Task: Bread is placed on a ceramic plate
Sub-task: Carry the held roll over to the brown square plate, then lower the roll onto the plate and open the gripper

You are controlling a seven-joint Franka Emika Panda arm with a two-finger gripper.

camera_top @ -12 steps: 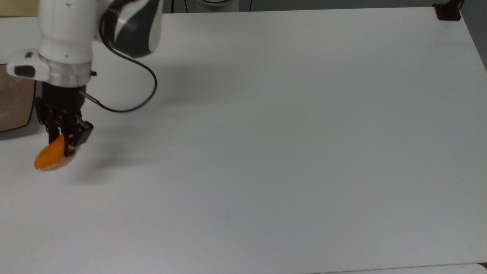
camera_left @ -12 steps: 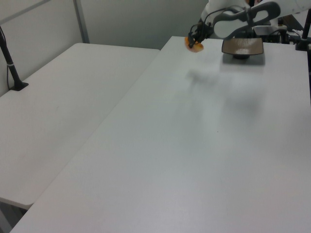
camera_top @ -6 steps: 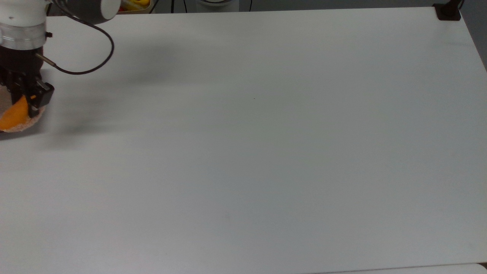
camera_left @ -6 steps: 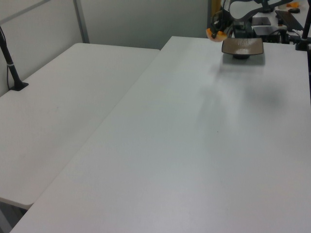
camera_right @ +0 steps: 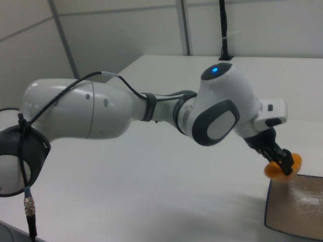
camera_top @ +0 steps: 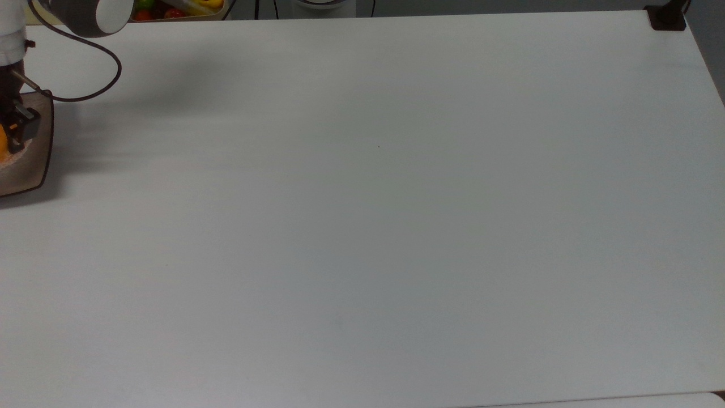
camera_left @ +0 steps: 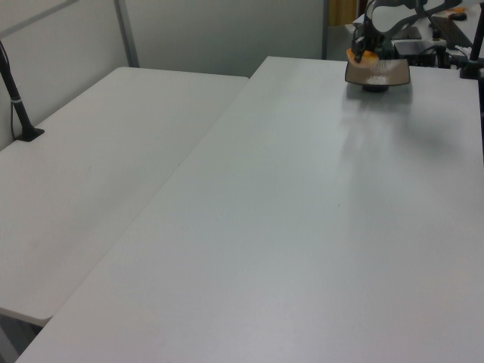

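Note:
My gripper (camera_top: 12, 135) is shut on the bread (camera_top: 3, 148), a small bun with an orange top and a pale speckled edge, at the top view's far left edge. It holds the bread over the brown ceramic plate (camera_top: 33, 170), near the plate's edge. The right view has the gripper (camera_right: 283, 165) pinching the bread (camera_right: 273, 172) just above the plate's (camera_right: 298, 206) near corner, clear of its surface. In the left view the bread (camera_left: 355, 55) hangs at the left rim of the plate (camera_left: 382, 73), at the table's far end.
The white table (camera_top: 374, 226) spreads wide to the top view's right. A tray of colourful items (camera_top: 175, 8) sits past the table's far edge. A black clamp (camera_top: 667, 17) stands at the far right corner. A second white table (camera_left: 91, 151) adjoins in the left view.
The gripper has carried the bread toward the top view's left, from over bare table to above the plate's edge. The plate, earlier covered by the arm, shows again.

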